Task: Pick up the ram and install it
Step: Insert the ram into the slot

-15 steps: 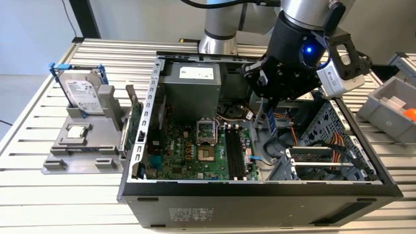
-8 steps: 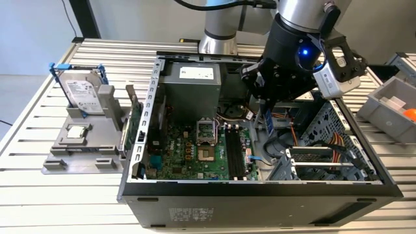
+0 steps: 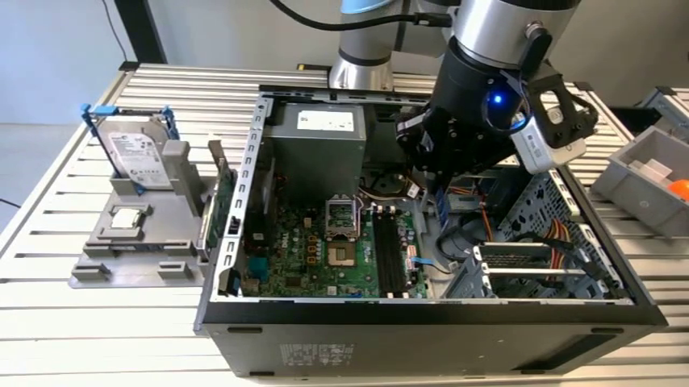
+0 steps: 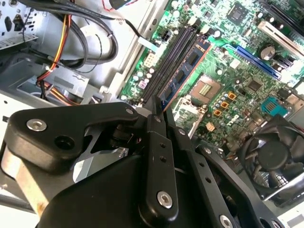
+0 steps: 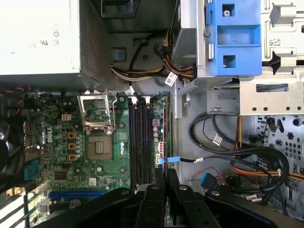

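My gripper point(image 3: 440, 187) reaches down into the open computer case point(image 3: 231, 242) and is shut on the ram point(image 4: 185, 71), a thin blue board with black chips that sticks out past the black fingertips point(image 4: 156, 124). In the first wrist view the ram point(image 5: 166, 142) appears edge-on, running alongside the black memory slots point(image 5: 141, 142) on their drive-cage side. It hangs above the green motherboard point(image 3: 312, 250) and sits in none of the slots point(image 3: 390, 250). In the exterior view the ram point(image 3: 440, 208) shows as a blue strip under the gripper.
Inside the case are a grey power supply point(image 3: 318, 153), the processor socket point(image 3: 342, 256), a fan point(image 4: 270, 152) and cables by the drive cage point(image 3: 538, 258). On the exterior view's left, a grey stand holds a hard drive point(image 3: 140, 157), a silver chip point(image 3: 127, 216) and a green card point(image 3: 221, 201).
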Action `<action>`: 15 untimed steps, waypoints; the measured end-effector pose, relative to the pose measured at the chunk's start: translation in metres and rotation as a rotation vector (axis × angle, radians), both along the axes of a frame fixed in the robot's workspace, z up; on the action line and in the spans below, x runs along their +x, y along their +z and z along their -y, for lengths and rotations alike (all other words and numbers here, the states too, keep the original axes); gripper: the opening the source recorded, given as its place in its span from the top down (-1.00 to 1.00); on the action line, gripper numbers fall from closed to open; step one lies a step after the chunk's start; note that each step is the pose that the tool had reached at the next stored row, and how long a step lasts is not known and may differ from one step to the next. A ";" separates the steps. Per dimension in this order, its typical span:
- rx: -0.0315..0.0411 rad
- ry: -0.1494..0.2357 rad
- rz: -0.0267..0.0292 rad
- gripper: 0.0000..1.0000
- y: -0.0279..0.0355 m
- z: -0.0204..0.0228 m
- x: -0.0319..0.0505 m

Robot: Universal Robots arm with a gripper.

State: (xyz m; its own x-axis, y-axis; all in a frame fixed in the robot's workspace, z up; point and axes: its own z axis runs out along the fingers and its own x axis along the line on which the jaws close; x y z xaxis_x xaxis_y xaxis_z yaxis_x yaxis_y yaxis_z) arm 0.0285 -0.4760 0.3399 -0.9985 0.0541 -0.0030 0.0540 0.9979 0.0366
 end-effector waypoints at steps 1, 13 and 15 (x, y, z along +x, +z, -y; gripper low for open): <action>-0.0001 0.000 -0.0001 1.00 0.0000 0.0002 0.0000; 0.0009 0.000 0.0002 1.00 -0.0076 0.0014 0.0000; 0.0011 0.000 0.0003 1.00 -0.0112 0.0015 0.0000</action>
State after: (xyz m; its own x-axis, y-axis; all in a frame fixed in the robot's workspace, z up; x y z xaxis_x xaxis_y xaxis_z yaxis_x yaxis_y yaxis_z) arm 0.0285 -0.4775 0.3287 -0.9985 0.0541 -0.0032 0.0539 0.9978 0.0377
